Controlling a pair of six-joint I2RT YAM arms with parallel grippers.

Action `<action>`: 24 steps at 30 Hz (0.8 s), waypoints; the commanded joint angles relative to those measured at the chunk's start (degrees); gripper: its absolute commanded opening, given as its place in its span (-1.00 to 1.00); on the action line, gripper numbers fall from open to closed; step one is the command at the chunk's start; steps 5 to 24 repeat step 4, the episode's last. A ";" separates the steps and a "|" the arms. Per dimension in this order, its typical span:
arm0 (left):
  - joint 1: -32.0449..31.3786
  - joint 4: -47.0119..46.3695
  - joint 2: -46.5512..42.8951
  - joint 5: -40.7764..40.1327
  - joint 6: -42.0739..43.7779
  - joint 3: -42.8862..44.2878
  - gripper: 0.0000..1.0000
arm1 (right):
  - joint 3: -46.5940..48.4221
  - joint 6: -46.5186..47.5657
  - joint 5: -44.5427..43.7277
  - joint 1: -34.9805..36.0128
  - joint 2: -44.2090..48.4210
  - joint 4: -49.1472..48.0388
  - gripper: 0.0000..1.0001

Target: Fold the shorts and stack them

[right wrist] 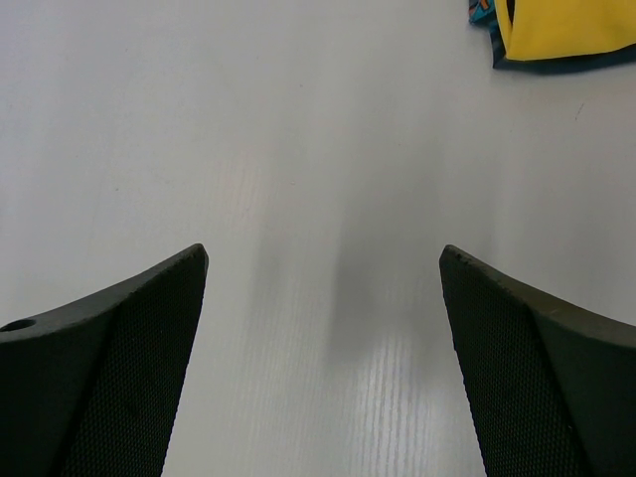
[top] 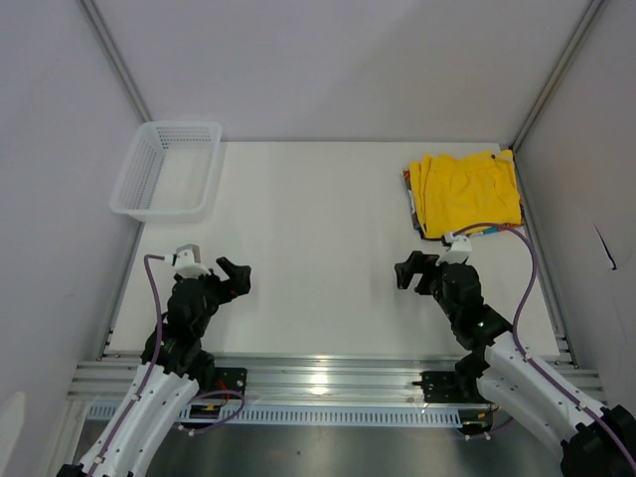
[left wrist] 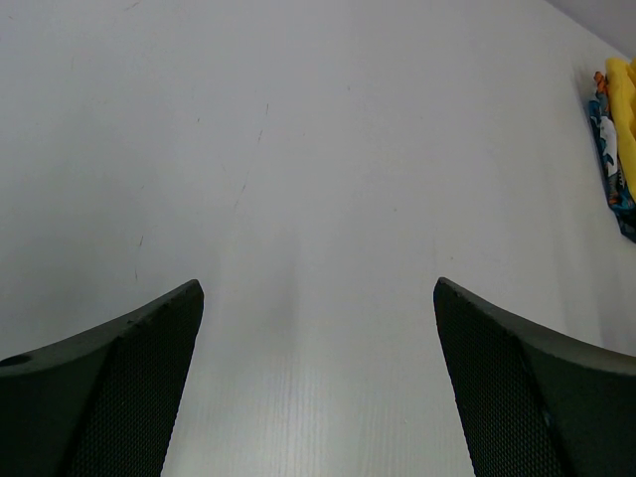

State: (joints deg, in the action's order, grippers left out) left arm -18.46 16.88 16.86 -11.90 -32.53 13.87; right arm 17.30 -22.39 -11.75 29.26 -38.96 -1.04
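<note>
While the right gripper and left gripper are held spread wide and empty, the yellow shorts are seen lying on the printed shorts in the table's far right corner, nearest the right gripper.

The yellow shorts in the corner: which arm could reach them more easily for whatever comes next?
Probably the right. The yellow shorts lie in the far right corner of the table, just beyond the right gripper, which is open and empty. The left gripper, also open, is much farther off.
</note>
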 commanded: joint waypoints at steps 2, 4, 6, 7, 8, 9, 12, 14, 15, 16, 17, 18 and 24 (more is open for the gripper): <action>0.18 -1.59 0.71 -0.58 0.45 0.37 0.98 | -0.25 -0.20 -1.79 0.10 0.81 -2.04 0.99; 0.18 -1.68 1.33 -0.49 0.45 0.54 0.99 | -0.25 -0.28 -1.87 0.10 0.82 -2.04 0.99; 0.18 -1.68 1.33 -0.49 0.45 0.54 0.99 | -0.25 -0.28 -1.87 0.10 0.82 -2.04 0.99; 0.18 -1.68 1.33 -0.49 0.45 0.54 0.99 | -0.25 -0.28 -1.87 0.10 0.82 -2.04 0.99; 0.18 -1.68 1.33 -0.49 0.45 0.54 0.99 | -0.25 -0.28 -1.87 0.10 0.82 -2.04 0.99; 0.18 -1.68 1.33 -0.49 0.45 0.54 0.99 | -0.25 -0.28 -1.87 0.10 0.82 -2.04 0.99; 0.18 -1.68 1.33 -0.49 0.45 0.54 0.99 | -0.25 -0.28 -1.87 0.10 0.82 -2.04 0.99; 0.18 -1.68 1.33 -0.49 0.45 0.54 0.99 | -0.25 -0.28 -1.87 0.10 0.82 -2.04 0.99; 0.18 -1.68 1.33 -0.49 0.45 0.54 0.99 | -0.25 -0.28 -1.87 0.10 0.82 -2.04 0.99; 0.18 -1.68 1.33 -0.49 0.45 0.54 0.99 | -0.25 -0.28 -1.87 0.10 0.82 -2.04 0.99; 0.18 -1.68 1.33 -0.49 0.45 0.54 0.99 | -0.25 -0.28 -1.87 0.10 0.82 -2.04 0.99; 0.18 -1.68 1.33 -0.49 0.45 0.54 0.99 | -0.25 -0.28 -1.87 0.10 0.82 -2.04 0.99; 0.18 -1.68 1.33 -0.49 0.45 0.54 0.99 | -0.25 -0.28 -1.87 0.10 0.82 -2.04 0.99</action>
